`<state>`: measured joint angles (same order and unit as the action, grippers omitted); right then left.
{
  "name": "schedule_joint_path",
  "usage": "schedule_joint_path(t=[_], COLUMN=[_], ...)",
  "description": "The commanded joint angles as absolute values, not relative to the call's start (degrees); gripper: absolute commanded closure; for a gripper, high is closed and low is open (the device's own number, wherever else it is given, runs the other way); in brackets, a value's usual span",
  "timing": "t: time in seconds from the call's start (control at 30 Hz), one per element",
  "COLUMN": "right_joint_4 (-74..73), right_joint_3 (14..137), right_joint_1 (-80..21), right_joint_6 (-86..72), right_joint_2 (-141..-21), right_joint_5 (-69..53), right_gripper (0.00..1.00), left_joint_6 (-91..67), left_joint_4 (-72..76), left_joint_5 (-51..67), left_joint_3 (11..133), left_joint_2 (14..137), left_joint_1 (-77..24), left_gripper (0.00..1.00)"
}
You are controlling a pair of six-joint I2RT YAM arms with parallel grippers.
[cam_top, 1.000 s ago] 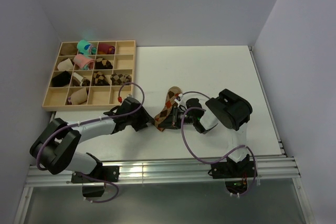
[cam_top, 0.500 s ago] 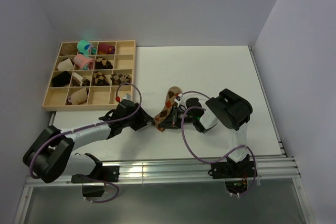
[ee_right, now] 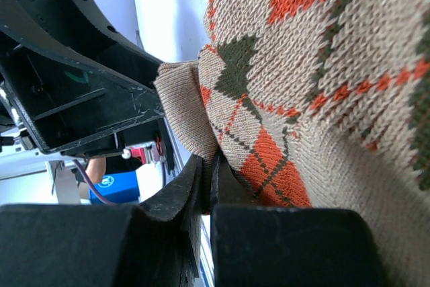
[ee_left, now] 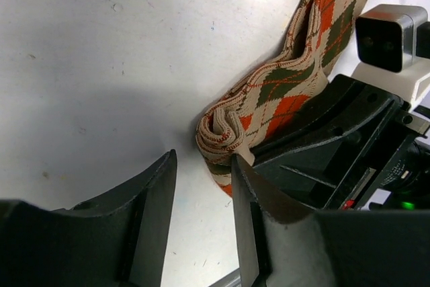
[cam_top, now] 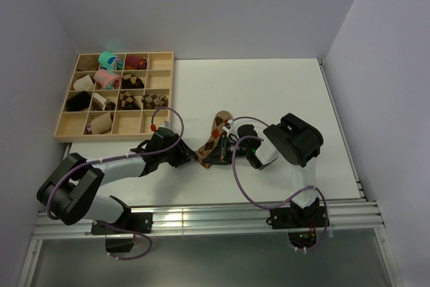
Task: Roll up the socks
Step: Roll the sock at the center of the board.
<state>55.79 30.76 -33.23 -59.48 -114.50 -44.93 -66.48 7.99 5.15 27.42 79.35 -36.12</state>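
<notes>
socks (cam_top: 218, 132) lie mid-worktop (cam_top: 269, 92), near end folded over once | right gripper (ee_right: 207, 179) jaws pinch that fold | left gripper (ee_left: 200, 169) jaws spread, empty, just left of it | your roll looks barely begun; most of the length left to wind

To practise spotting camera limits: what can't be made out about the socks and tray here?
- Top view: near end of the socks, under the left jaws and right jaws.
- Left wrist view: their far end, cut off by the top edge.
- Right wrist view: how much fabric the right jaws pinch, hidden by them.
- Top view: patterns of the rolls in the tray, too small.
</notes>
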Motion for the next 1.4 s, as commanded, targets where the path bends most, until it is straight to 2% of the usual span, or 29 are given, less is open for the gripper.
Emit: schedule_joint_path(t=[0.0,0.5,0.87,0.97,1.03,1.07,1.13,1.17,1.37], right_joint_4=[43.24,42.63,42.19,41.66,41.22,40.44,39.12,37.46,29.73], right_joint_3=[29.44,29.79,30.15,30.15,30.23,30.23,30.5,30.67,31.2], right_joint_1=[-32.08,-32.08,-32.17,-32.17,-32.17,-32.17,-32.17,-32.25,-33.4], right_joint_6=[-54.32,-54.4,-54.67,-54.41,-53.97,-53.79,-52.65,-52.04,-46.33], right_joint_2=[-117.95,-118.04,-117.86,-117.51,-117.07,-116.37,-115.32,-114.01,-107.24], right_joint_5=[-37.0,-37.0,-36.74,-36.56,-36.21,-35.95,-34.9,-34.46,-28.84], right_gripper=[1.0,1.0,1.0,1.0,1.0,1.0,1.0,0.99,0.79], left_joint_6=[-64.69,-63.9,-63.72,-63.55,-63.46,-63.28,-62.84,-62.23,-58.46], left_joint_4=[11.42,12.74,7.92,5.54,3.61,2.82,0.72,0.18,-8.59], left_joint_5=[6.5,8.17,6.24,5.19,4.4,4.13,3.96,3.96,2.11], left_joint_3=[27.77,29.27,31.29,32.17,33.04,33.48,34.89,35.41,41.47], left_joint_2=[80.51,84.9,86.92,87.36,87.89,88.15,88.94,89.21,90.44], left_joint_1=[-35.95,-35.95,-35.95,-35.86,-35.86,-35.86,-35.95,-35.95,-35.95], left_gripper=[0.56,0.45,0.52,0.56,0.65,0.77,0.85,0.98,1.0])
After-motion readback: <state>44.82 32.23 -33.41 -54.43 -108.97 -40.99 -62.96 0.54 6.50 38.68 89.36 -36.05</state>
